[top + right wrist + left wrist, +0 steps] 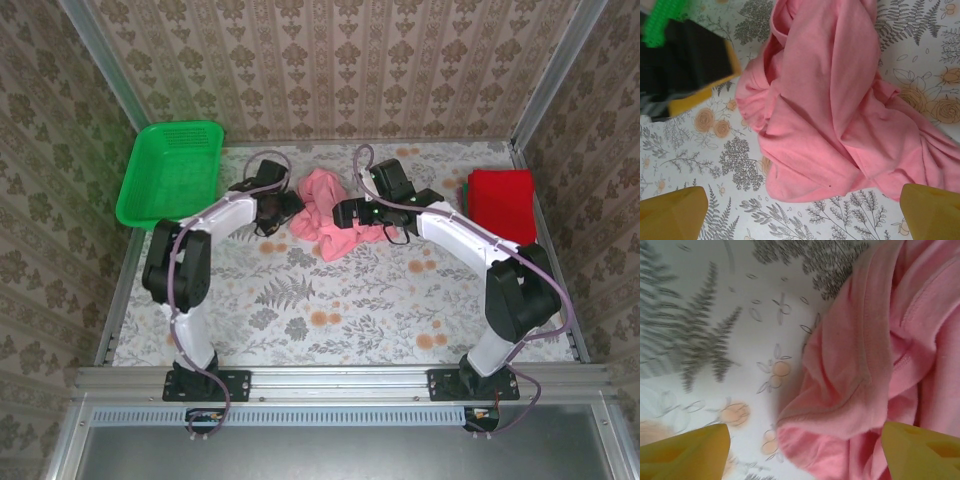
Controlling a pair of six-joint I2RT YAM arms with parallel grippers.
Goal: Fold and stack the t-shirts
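Wrinkles run all through the pink shirt, which lies in a crumpled heap on the flowered table, toward the far middle, between my two arms; my left gripper sits at the heap's left edge and my right gripper at its right edge, the left low, the right well above the cloth; from my left wrist the pink shirt takes the right half, a hemmed fold curling toward the bare table, and my left gripper stands with its yellow fingers wide apart, the heap's edge lying between them but nothing pinched; from my right wrist the pink shirt spreads across the middle, and my right gripper has its fingers spread fully, clamping nothing, the shirt's near edge just ahead of them; the red shirt lies folded in a neat rectangle at the far right of the table, well apart from the pink one; the green basket sits at the far left corner.
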